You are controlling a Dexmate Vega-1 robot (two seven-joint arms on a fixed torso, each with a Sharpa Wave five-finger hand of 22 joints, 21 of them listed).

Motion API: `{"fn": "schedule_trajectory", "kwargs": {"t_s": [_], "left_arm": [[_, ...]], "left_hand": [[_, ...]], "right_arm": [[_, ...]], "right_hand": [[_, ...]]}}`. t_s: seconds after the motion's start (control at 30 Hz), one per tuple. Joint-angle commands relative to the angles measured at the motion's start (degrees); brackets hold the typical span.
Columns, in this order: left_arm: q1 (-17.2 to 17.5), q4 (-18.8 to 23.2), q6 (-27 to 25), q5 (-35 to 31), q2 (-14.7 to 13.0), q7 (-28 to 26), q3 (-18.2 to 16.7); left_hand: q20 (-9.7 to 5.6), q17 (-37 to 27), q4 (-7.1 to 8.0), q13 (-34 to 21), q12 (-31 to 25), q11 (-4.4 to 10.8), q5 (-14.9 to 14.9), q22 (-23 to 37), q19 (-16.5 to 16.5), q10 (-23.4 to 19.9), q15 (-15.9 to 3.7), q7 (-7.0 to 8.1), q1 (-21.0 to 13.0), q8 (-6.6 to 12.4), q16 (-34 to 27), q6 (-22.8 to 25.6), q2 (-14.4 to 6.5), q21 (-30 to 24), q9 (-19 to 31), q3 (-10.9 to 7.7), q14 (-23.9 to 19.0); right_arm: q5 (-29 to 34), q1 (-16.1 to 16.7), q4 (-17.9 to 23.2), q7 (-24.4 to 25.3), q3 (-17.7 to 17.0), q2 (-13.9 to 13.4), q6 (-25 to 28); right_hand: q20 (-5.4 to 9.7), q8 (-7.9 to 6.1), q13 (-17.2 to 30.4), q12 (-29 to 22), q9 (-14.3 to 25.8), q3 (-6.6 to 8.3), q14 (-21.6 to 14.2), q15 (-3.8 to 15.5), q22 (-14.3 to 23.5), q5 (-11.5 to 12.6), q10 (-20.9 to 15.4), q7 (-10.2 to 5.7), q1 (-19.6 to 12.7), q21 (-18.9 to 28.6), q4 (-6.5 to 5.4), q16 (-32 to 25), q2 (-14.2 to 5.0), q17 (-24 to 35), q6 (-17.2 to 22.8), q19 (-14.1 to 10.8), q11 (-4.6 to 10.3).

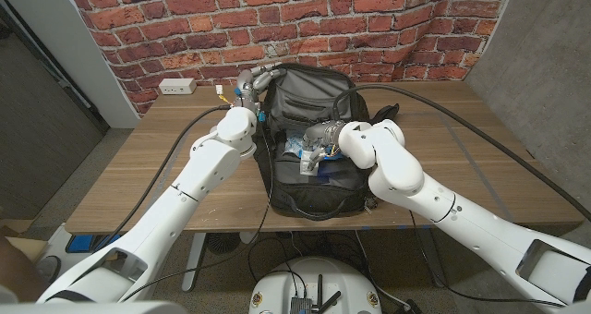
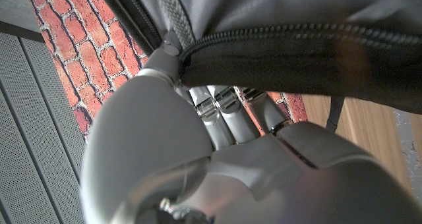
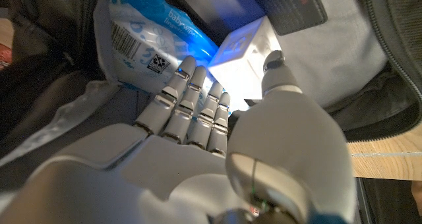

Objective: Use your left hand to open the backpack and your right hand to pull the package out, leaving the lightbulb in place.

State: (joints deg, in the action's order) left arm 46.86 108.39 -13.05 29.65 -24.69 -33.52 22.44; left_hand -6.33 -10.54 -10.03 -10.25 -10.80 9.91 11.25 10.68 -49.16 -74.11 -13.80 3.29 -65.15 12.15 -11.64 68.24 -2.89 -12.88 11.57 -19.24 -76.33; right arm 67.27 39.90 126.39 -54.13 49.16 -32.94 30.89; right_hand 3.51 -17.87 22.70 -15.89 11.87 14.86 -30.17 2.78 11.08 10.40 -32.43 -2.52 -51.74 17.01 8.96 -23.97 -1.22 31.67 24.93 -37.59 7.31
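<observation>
A black backpack [image 1: 314,102] lies open in the middle of the wooden table [image 1: 138,175]. My left hand [image 1: 251,85] grips its far left edge; in the left wrist view the fingers [image 2: 217,112] curl under the zipper rim [image 2: 297,39]. My right hand [image 1: 321,138] reaches into the opening. In the right wrist view its straight fingers [image 3: 191,105] lie against a blue-and-white package [image 3: 142,29], while the thumb [image 3: 277,69] touches a white box [image 3: 241,49]. Nothing is plainly pinched. The package [image 1: 297,150] peeks out beside the hand.
A white socket strip [image 1: 175,86] sits at the table's back left by the brick wall [image 1: 277,18]. Black cables [image 1: 462,120] run across the right side of the table. A dark flat label [image 3: 297,6] with red print is sewn onto the bag's lining.
</observation>
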Motion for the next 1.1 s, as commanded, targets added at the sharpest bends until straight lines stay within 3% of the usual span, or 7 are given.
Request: {"fn": "schedule_trajectory", "kwargs": {"t_s": [0.03,0.23,0.47,0.5,0.63,0.8,1.1], "left_arm": [[0.9,1.0,0.0,0.1,-0.4,-0.4,-0.3],[1.4,1.4,0.6,0.0,-0.4,-0.4,-0.4],[1.7,1.9,0.6,-0.2,-0.3,-0.8,-0.4],[1.8,2.0,0.5,-0.2,-0.3,-0.9,-0.3],[2.1,2.3,0.8,-0.4,-0.3,-1.0,-0.4],[2.2,2.3,1.1,-0.6,-0.2,-1.0,-0.3],[2.1,2.3,1.0,-0.8,0.1,-1.3,-0.2]], "left_hand": [[-5.39,-0.3,0.23,-0.6,-0.3,0.03,0.4,-0.1,-0.2,-0.6,-0.02,-0.44,0.0,0.28,-0.3,0.2,-0.6,0.0,0.1,-0.54,-0.6],[-5.39,-0.3,0.24,-0.6,-0.3,0.22,0.4,-0.1,-0.2,-0.6,-0.02,-0.42,0.1,0.28,-0.3,0.2,-0.6,0.1,0.1,-0.53,-0.7],[-5.39,-0.3,0.22,-0.6,-0.3,0.30,0.4,-0.1,-0.2,-0.6,-0.03,-0.43,0.1,0.26,-0.3,0.1,-0.6,0.1,0.1,-0.53,-0.7],[-5.39,-0.3,0.22,-0.6,-0.3,0.07,0.4,-0.1,-0.2,-0.5,-0.03,-0.41,0.0,0.25,-0.3,0.1,-0.6,0.1,0.1,-0.53,-0.7],[-5.39,-0.3,0.22,-0.6,-0.3,0.01,0.4,-0.1,-0.2,-0.5,-0.03,-0.44,0.0,0.27,-0.2,0.2,-0.6,0.1,0.1,-0.54,-0.7],[-5.38,-0.3,0.21,-0.6,-0.3,0.14,0.4,-0.1,-0.2,-0.5,-0.03,-0.39,0.0,0.25,-0.2,0.1,-0.6,0.1,0.1,-0.54,-0.6],[-5.39,-0.3,0.21,-0.6,-0.3,0.23,0.4,-0.1,-0.2,-0.6,-0.02,-0.27,0.0,0.26,-0.2,0.1,-0.6,0.1,0.2,-0.54,-0.6]], "right_arm": [[2.5,0.9,0.1,-0.7,0.2,0.4,-1.0],[3.9,2.0,0.5,-1.1,-0.1,0.0,-2.0],[5.9,2.4,0.6,-3.7,-0.1,0.3,-2.9],[6.2,2.6,0.6,-3.7,-0.1,0.3,-3.1],[7.8,3.9,0.4,-1.4,-0.4,0.2,-3.7],[8.0,5.6,0.7,1.7,-1.6,0.2,-4.2],[6.9,7.9,1.6,6.5,-3.7,-0.2,-5.4]], "right_hand": [[3.51,-0.96,0.5,-1.0,0.1,0.21,-2.0,9.05,0.4,0.1,-2.7,-0.51,-1.2,0.9,0.40,-1.5,-0.10,1.0,2.2,-1.7,0.45],[3.92,-1.26,0.6,-1.2,0.2,0.60,-2.8,9.51,0.5,0.2,-3.4,-0.77,-2.1,1.4,0.64,-1.8,-0.46,1.2,3.0,-2.3,0.79],[3.43,0.38,1.0,0.8,0.2,0.59,0.0,8.85,0.7,0.1,0.7,0.31,-2.5,1.1,0.42,-0.5,-0.06,1.3,-1.0,-0.3,0.10],[3.03,0.91,1.2,1.3,0.2,0.40,1.4,8.42,0.7,0.0,1.8,0.72,-2.3,0.9,0.16,-0.2,-0.10,1.6,-2.3,0.4,-0.06],[3.00,1.00,1.3,1.5,0.3,0.28,1.5,8.56,0.7,0.0,2.1,0.79,-2.2,1.0,0.05,-0.4,-0.16,1.9,-2.6,0.5,0.06],[4.51,-1.07,2.1,-0.8,0.3,1.55,-3.8,9.70,1.0,0.3,-3.9,-1.45,-4.5,3.1,0.55,-2.5,-1.78,2.7,2.5,-2.8,1.47],[6.02,-3.06,2.9,-2.6,0.2,3.02,-9.3,10.40,1.4,0.7,-9.2,-2.73,-7.0,5.6,0.89,-3.9,-3.22,3.1,7.8,-6.0,2.94]]}}
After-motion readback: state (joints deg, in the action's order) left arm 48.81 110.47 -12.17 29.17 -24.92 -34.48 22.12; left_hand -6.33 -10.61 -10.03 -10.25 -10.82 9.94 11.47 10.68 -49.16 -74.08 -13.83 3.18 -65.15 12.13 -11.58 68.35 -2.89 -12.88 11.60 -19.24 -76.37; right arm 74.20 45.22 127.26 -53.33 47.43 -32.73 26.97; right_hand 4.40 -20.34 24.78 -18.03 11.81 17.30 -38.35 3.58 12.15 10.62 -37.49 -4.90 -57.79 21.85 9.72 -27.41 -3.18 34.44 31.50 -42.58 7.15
